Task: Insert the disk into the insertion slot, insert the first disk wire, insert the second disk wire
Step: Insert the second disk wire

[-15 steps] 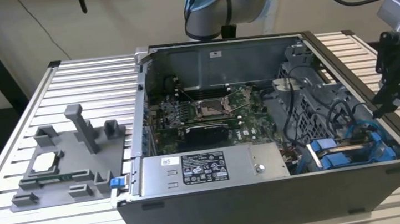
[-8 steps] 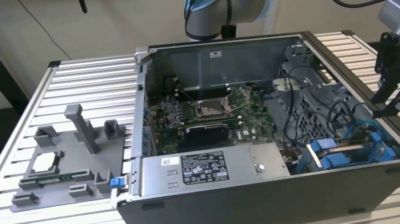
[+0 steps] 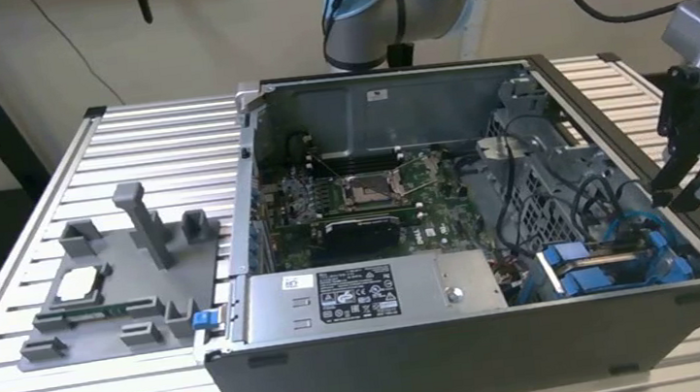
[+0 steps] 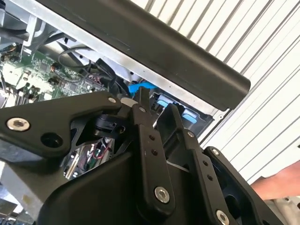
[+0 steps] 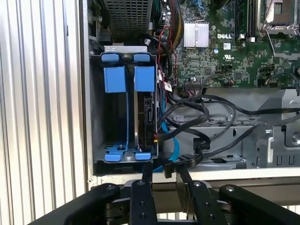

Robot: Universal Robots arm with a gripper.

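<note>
Black two-finger gripper [image 5: 164, 172] narrowly parted, holding nothing, near grey sheet-metal drive bay [image 5: 95, 122]; silver hard drive in blue plastic bracket [image 5: 147, 112] seated inside.

The worktop [image 3: 84, 390] is a ribbed metal surface of parallel slats. An open computer case [image 3: 473, 368] rests on it, close to the worktop edge on the exterior view's right. A grey fixture tray [image 3: 125, 288] lies flat beside the case, toward the opposite edge.

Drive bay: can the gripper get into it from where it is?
Likely yes. The gripper hangs at the case rim right beside the drive bay, which is open on top; the black cables lie alongside, not over it.
</note>
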